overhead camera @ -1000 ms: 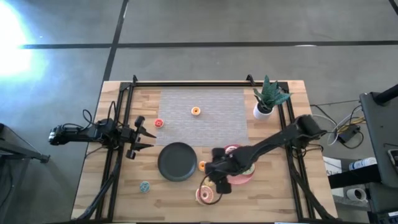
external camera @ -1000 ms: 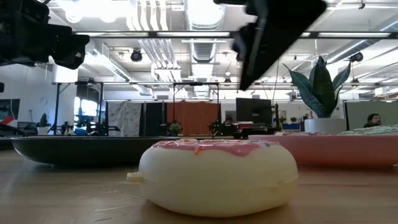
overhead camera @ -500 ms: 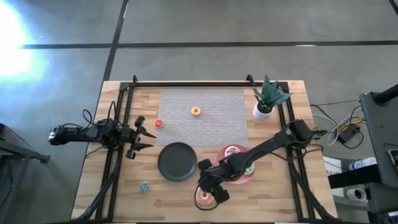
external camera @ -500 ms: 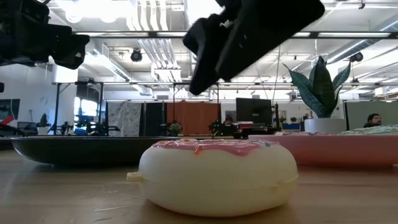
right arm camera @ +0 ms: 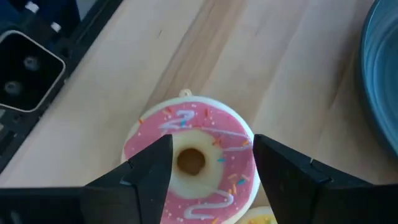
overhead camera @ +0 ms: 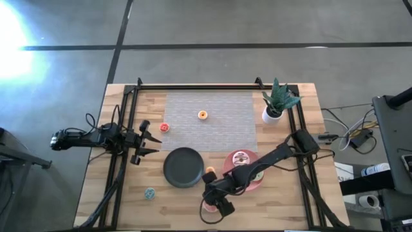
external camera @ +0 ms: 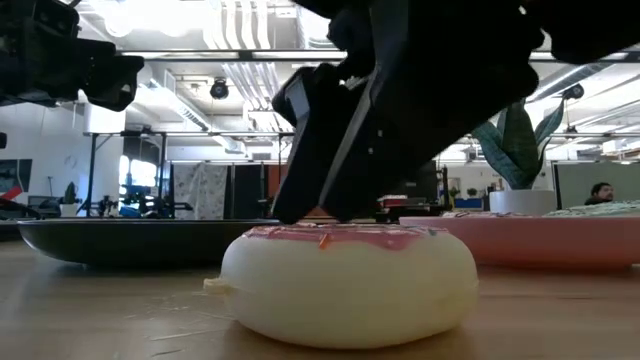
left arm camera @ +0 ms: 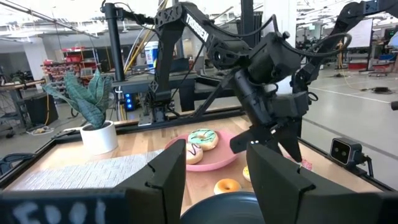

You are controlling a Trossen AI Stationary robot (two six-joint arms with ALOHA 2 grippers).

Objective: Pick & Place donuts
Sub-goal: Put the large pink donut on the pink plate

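Note:
The white-pink donut (right arm camera: 189,160) lies flat on the wood near the table's near edge, and fills the low view (external camera: 350,285). My right gripper (right arm camera: 214,171) hangs open right over it, one finger on either side (overhead camera: 217,204). The pink donut (overhead camera: 241,156) and the green donut (left arm camera: 203,138) lie on the pink plate (overhead camera: 252,183). One tiny orange ring (overhead camera: 202,115) sits on the grey mat and another (overhead camera: 209,172) between the plates. The red ring (overhead camera: 164,127) lies on the mat's left edge and the teal ring (overhead camera: 149,193) on the wood. My left gripper (overhead camera: 145,138) waits open at the left rail.
A round black plate (overhead camera: 183,167) sits left of the pink plate. A potted plant (overhead camera: 275,103) stands at the far right corner. Black rails (overhead camera: 122,154) run along both sides. The low-view camera (right arm camera: 25,74) sits at the near edge beside the donut.
My right gripper has moved from beside the pink plate toward the near edge and down, and now stands low over the white-pink donut. The donut has stayed in place.

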